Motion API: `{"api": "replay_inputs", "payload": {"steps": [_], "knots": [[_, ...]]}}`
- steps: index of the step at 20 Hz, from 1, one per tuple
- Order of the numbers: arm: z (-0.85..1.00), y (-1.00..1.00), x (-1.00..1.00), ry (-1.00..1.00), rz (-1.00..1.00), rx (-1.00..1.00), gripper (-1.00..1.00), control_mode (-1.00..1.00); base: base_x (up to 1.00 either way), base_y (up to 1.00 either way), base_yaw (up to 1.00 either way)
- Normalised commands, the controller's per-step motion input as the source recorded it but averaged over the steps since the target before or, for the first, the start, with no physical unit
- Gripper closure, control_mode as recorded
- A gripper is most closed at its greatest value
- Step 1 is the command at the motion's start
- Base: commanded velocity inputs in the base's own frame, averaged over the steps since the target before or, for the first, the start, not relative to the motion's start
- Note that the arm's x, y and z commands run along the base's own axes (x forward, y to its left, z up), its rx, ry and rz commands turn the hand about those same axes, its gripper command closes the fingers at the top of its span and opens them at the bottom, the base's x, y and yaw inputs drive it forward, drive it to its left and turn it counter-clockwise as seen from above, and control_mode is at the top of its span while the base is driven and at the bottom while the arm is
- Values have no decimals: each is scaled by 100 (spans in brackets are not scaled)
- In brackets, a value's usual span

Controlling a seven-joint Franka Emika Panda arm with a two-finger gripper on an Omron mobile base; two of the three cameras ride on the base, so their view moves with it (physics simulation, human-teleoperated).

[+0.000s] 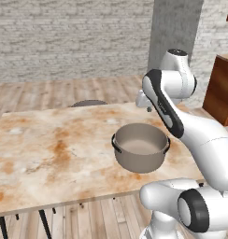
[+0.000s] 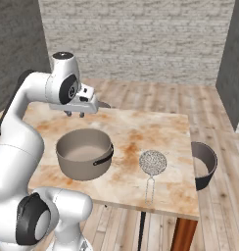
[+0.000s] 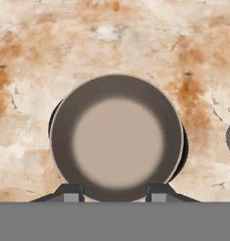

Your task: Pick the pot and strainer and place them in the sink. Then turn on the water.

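pot [image 2: 84, 153] sits upright on the marble-patterned table [image 2: 141, 127], near the front edge and toward the left front corner as the right base view shows it. its bowl is bare inside, a plain taupe floor with nothing lying in it, and a black side handle shows at the rim. strainer [image 2: 153, 163] lies flat on the same table, well apart from the pot and nearer the right front corner, mesh bowl up, thin wire handle running to the front edge. gripper [image 2: 75, 114] hangs high above the pot, clear of the rim; its fingertips [image 3: 73, 194] stand partly apart with nothing between them. a dark round chair [image 2: 204, 164] stands off the table's right edge.
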Motion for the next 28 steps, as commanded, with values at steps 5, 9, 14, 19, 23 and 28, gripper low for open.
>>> {"api": "replay_inputs", "payload": {"steps": [5, 9, 14, 19, 23, 28], "knots": [[-5, 0, -7, 0, 0, 0, -100, -100, 0, 0, 0], [-29, 4, -35, 0, 0, 1, -100, -100, 0, 0, 0], [-34, 0, -32, 2, 0, 1, -100, -100, 0, 0, 0], [-45, 0, -35, 8, -5, 4, -100, -100, 0, 0, 0], [-16, 1, -13, 15, -12, 0, -100, -100, 0, 0, 0], [-5, 0, -1, 16, -20, 0, -100, -100, 0, 0, 0]]}}
